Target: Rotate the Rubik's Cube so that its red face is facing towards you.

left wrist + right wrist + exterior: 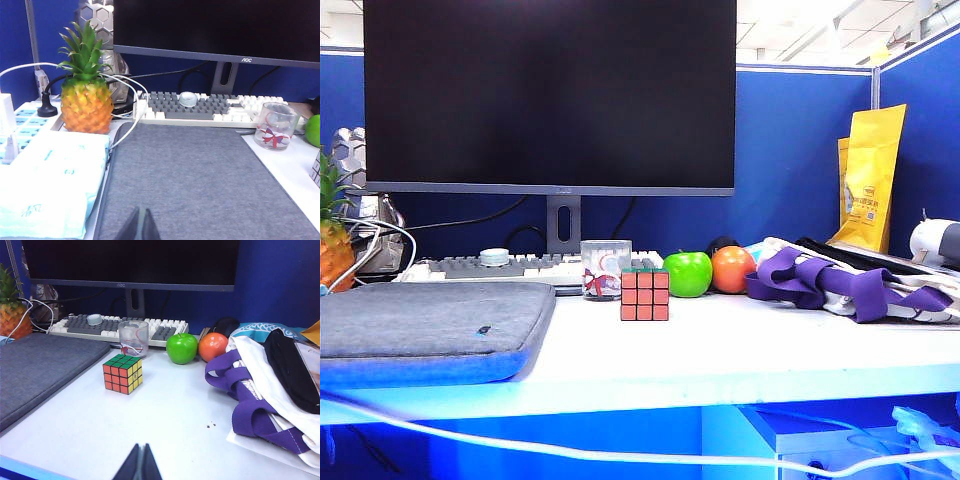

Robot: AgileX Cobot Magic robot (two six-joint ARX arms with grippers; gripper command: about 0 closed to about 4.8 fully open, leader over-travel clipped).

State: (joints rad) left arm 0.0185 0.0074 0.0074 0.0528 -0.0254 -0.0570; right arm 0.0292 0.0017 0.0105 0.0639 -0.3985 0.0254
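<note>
Rubik's Cube [645, 294] sits frame center on white desk [740, 350], before clear cup [605, 268]. Monitor [215, 27] reads "AOC". My left gripper [138, 226] and right gripper [139, 464] pressed together, low in wrist views, well apart from cube.

The left gripper [138, 225] hangs with its jaws pressed together above the grey sleeve [200, 185], and the right gripper [139, 463], likewise closed, hovers well right of that sleeve.
</note>
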